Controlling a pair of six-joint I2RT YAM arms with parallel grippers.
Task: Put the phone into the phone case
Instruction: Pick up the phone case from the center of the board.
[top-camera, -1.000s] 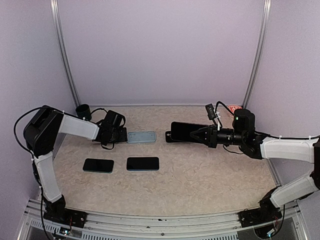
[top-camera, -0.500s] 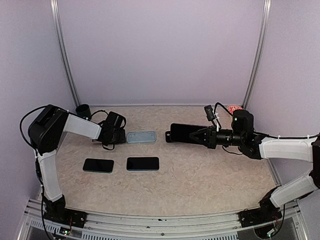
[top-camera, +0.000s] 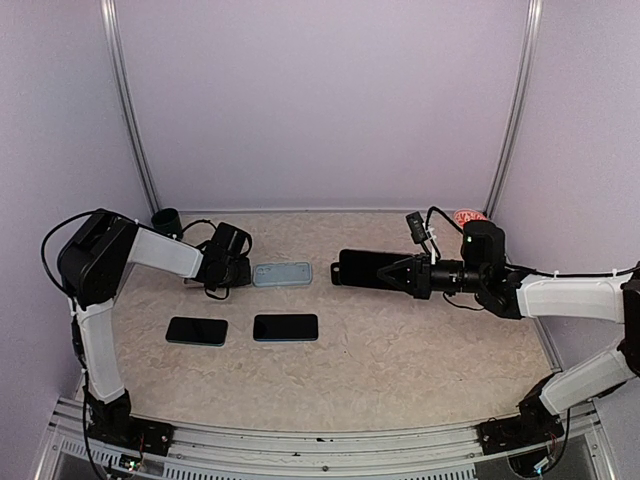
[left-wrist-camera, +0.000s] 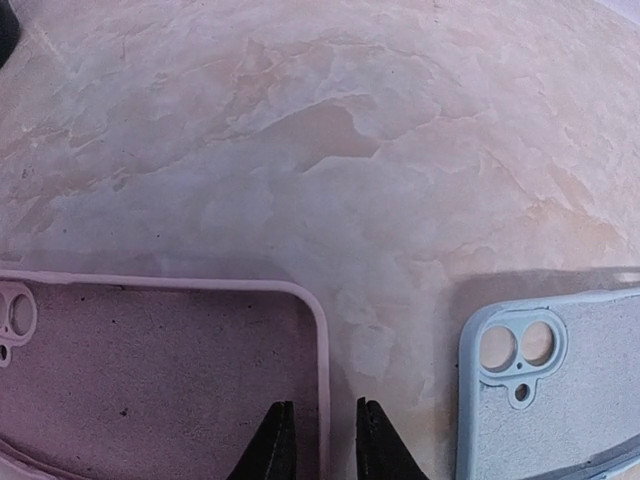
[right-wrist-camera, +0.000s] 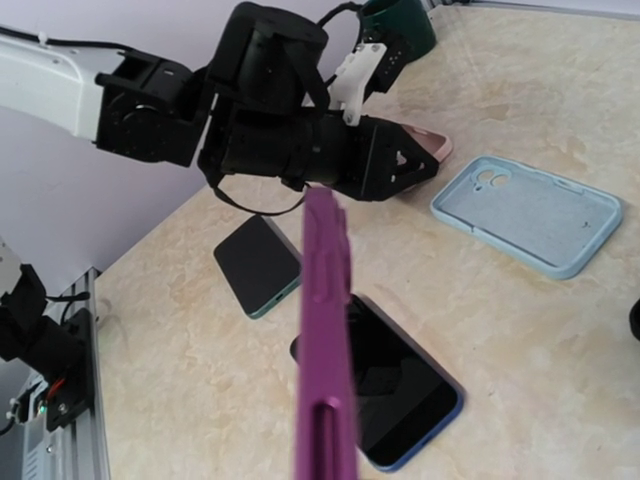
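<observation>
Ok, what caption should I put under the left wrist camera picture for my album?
Left gripper straddles the rim of the pink case, blue case alongside.

— Where are the cases?
— The light blue case (top-camera: 283, 273) lies flat, hollow side up, with its camera cut-out at the end nearest the pink case (left-wrist-camera: 150, 380). That one is hollow up too. Its rim sits between the fingers of the left gripper (left-wrist-camera: 320, 440), but I can't tell if they pinch it.
— And the phones?
— The purple phone (right-wrist-camera: 325, 330) is clamped in the right gripper (top-camera: 397, 270), above the table. A teal-edged phone (top-camera: 196, 330) and a blue-edged phone (top-camera: 285, 327) lie near each other, dark screens up.
</observation>
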